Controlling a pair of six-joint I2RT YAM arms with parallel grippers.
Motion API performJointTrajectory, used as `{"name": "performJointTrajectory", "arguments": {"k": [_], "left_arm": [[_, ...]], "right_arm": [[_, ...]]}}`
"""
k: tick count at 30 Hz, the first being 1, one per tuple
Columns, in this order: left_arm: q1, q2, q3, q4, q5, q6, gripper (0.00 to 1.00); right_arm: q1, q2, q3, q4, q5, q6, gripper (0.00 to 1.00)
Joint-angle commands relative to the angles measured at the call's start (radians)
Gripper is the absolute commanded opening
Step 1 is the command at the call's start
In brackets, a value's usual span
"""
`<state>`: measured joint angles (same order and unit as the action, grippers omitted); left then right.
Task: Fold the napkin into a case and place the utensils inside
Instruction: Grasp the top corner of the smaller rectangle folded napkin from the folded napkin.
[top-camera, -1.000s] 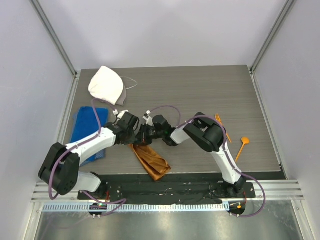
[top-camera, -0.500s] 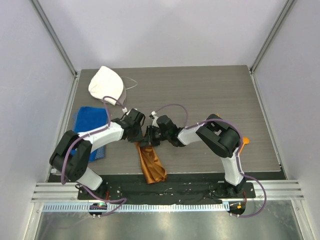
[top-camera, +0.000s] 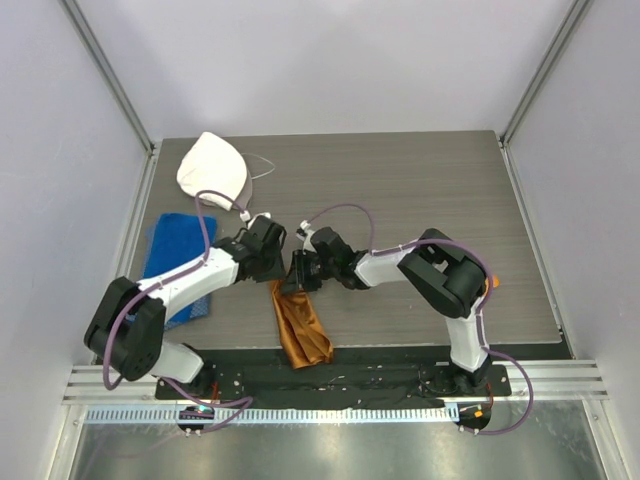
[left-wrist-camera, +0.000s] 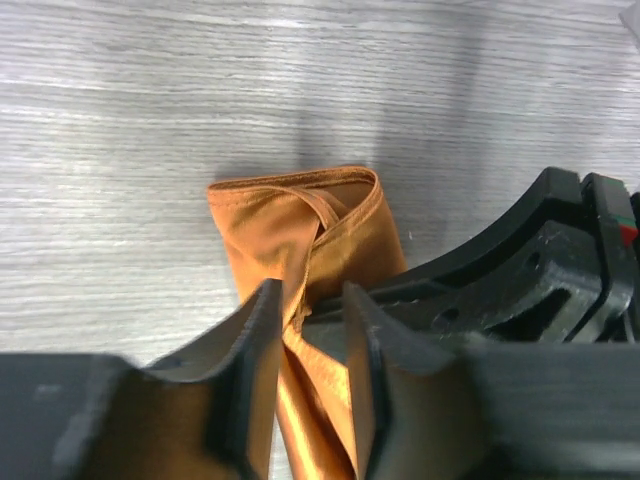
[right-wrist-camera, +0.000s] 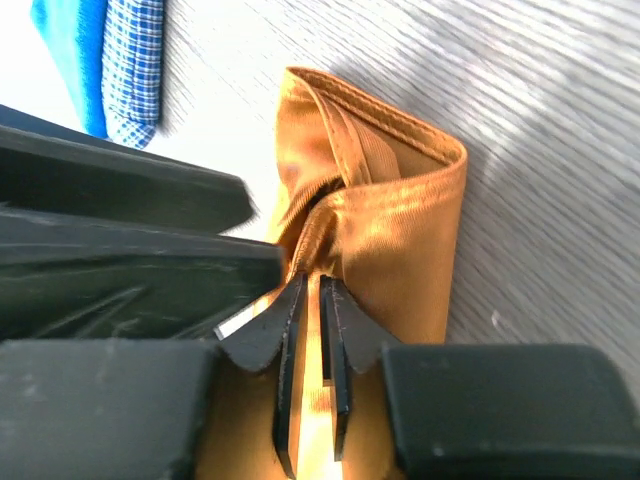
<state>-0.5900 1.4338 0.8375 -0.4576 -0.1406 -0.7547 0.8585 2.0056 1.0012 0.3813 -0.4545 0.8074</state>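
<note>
Grey table w/ napkin, blue towel & white cloth cap

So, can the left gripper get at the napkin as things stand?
Probably yes. The left gripper hangs open right at the far end of the napkin, a fold between its jaws. The right gripper pinches the same end beside it, which crowds the spot but does not seem to block it.

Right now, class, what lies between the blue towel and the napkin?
The left arm crosses bare table between towel and napkin; top view shows it.
</note>
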Motion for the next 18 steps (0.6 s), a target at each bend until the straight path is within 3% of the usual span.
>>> {"name": "performJointTrajectory", "arguments": {"k": [1, 12, 16, 18], "left_arm": [[-0.005, -0.076, 0.023, -0.052, -0.054, 0.0, 0.36], [0.015, -0.159, -0.02, -0.09, -0.12, -0.023, 0.36], [0.019, -0.142, -0.031, -0.052, -0.073, -0.003, 0.34], [0.019, -0.121, -0.023, -0.05, -0.037, 0.009, 0.29]], "right_arm": [[-0.004, -0.09, 0.001, -0.126, 0.057, -0.079, 0.2], [-0.013, -0.125, 0.005, -0.171, 0.07, -0.122, 0.23], [-0.012, -0.084, 0.039, -0.128, 0.048, -0.091, 0.23], [-0.016, -0.071, 0.057, -0.108, 0.045, -0.079, 0.23]]}}
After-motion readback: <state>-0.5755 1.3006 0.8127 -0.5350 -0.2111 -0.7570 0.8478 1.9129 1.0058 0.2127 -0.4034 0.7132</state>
